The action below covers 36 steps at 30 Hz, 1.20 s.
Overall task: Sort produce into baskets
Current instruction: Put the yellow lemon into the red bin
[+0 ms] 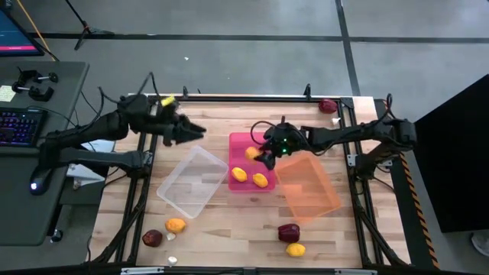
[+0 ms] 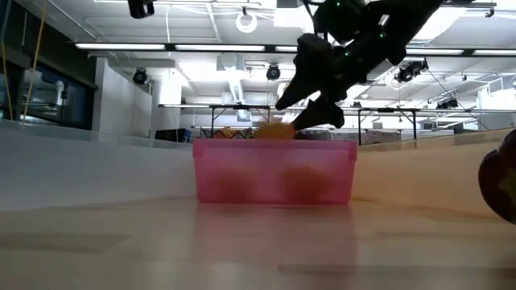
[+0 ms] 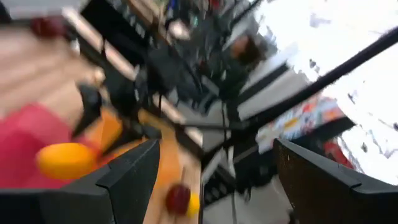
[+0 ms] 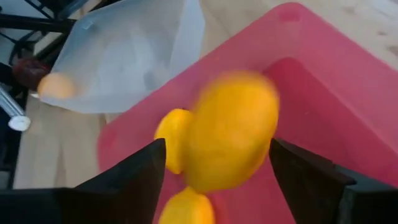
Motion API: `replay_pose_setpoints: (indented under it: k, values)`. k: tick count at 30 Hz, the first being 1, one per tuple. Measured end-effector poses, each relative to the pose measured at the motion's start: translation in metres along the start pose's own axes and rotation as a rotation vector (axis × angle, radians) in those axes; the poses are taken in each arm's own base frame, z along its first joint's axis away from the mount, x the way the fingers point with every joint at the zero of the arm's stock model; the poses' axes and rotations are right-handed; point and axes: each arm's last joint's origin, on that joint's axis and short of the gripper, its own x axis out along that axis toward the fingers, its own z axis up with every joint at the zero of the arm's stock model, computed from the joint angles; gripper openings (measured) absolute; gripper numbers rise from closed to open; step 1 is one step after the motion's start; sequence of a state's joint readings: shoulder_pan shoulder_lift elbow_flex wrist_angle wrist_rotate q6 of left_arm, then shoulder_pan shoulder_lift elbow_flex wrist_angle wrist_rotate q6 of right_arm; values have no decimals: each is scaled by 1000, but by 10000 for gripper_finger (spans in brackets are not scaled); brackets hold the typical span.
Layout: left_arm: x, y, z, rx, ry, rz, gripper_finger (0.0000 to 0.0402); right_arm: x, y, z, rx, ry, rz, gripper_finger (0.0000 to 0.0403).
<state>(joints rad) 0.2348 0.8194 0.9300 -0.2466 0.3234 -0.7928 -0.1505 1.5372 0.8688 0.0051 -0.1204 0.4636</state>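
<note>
My right gripper (image 1: 267,153) hangs over the far part of the red-pink basket (image 1: 246,140), fingers apart. A yellow-orange lemon-like fruit (image 4: 233,130) shows blurred between its fingertips, with a gap on one side. In the low view this fruit (image 2: 276,129) sits just under the fingertips, at the basket's rim. Two more such fruits (image 1: 239,174) (image 1: 260,180) lie on the basket's floor. My left gripper (image 1: 191,131) is open in the air over the table's far left and holds nothing. The clear basket (image 1: 192,182) and the orange basket (image 1: 308,187) flank the red-pink one. My right gripper has the lemon-like fruit's sides (image 4: 267,124) between its spread fingers, which slant down from the table's right side. The fruit is blurred and clear of one finger. I cannot tell whether the other finger touches it.
Near the front left lie a dark red fruit (image 1: 152,238), a lemon-like fruit (image 1: 176,225) and two whitish bulbs (image 1: 171,237). At the front right lie a dark red fruit (image 1: 289,231) and a lemon-like one (image 1: 295,249). Another dark red fruit (image 1: 328,105) sits at the far right edge.
</note>
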Motion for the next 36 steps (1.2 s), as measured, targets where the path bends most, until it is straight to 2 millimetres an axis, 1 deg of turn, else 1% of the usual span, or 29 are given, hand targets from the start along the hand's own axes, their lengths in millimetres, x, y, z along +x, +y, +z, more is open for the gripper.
replay_pose_setpoints:
  k: [3,5,7,9,13,15,17,19,23,26,28,30,33,36]
  values:
    - [2,-8,-9,17,107,28,298,-3,-6,2,-5,6,-17,297]
    - [3,-14,-15,43,187,51,298,-7,-7,5,30,-9,-14,305]
    - [3,-19,-22,75,278,86,298,-12,-3,13,86,-30,18,309]
    - [5,-20,-36,89,411,142,298,-18,4,23,142,-57,59,310]
    - [7,-18,-81,111,759,296,298,-25,28,37,188,-94,130,310]
    - [7,-18,-107,174,896,391,298,-28,43,43,190,-119,152,310]
    - [8,-19,-134,267,1003,419,298,-31,56,46,200,-153,152,310]
    - [6,-25,-160,364,1080,387,298,-34,68,49,205,-177,154,310]
    - [-2,-39,-203,566,1141,308,298,-41,91,52,204,-217,179,310]
    - [-12,-46,-227,690,1086,313,298,-43,101,51,204,-225,185,310]
    - [-18,-46,-243,744,1033,344,298,-44,105,49,206,-232,179,310]
    - [-22,-46,-260,796,1019,342,298,-44,108,47,202,-231,175,310]
    - [-17,-46,-282,852,1045,330,298,-44,111,42,193,-208,170,310]
    - [-7,-45,-302,870,1075,302,298,-43,113,37,185,-175,157,311]
